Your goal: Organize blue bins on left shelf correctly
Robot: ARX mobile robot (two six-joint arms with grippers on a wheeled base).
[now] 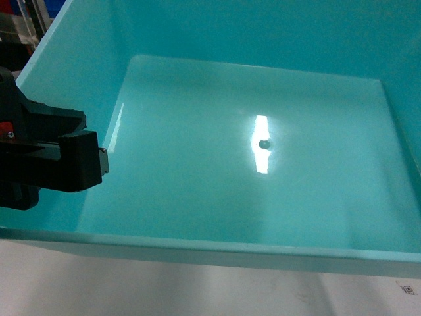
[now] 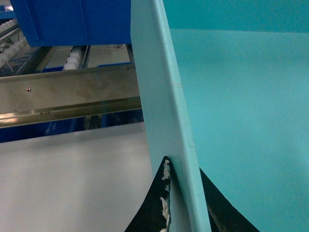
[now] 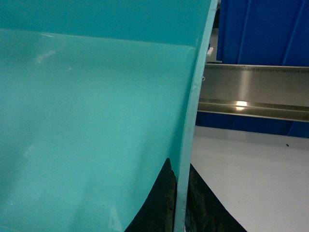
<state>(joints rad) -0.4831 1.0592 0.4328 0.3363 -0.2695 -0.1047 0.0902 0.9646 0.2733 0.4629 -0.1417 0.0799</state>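
The turquoise bin point(image 1: 263, 99) overruns the head view on three sides. The right hand point(image 3: 177, 212) is perhaps behind its wall there. Dark blue tubs point(image 2: 72, 19) and shelf bar point(image 2: 67, 94) are cropped.

One turquoise bin point(image 1: 263, 197); two dark blue bins point(image 2: 72, 21) point(image 3: 263, 31); two hands point(image 2: 181, 203) point(image 3: 179, 203).

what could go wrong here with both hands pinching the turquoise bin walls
Each hand, left hand and right hand, grips only a thin wall of the turquoise bin, so it could slip or tilt. The steel shelf rail and dark blue bin sit close ahead; pushing forward misaligned could hit them.
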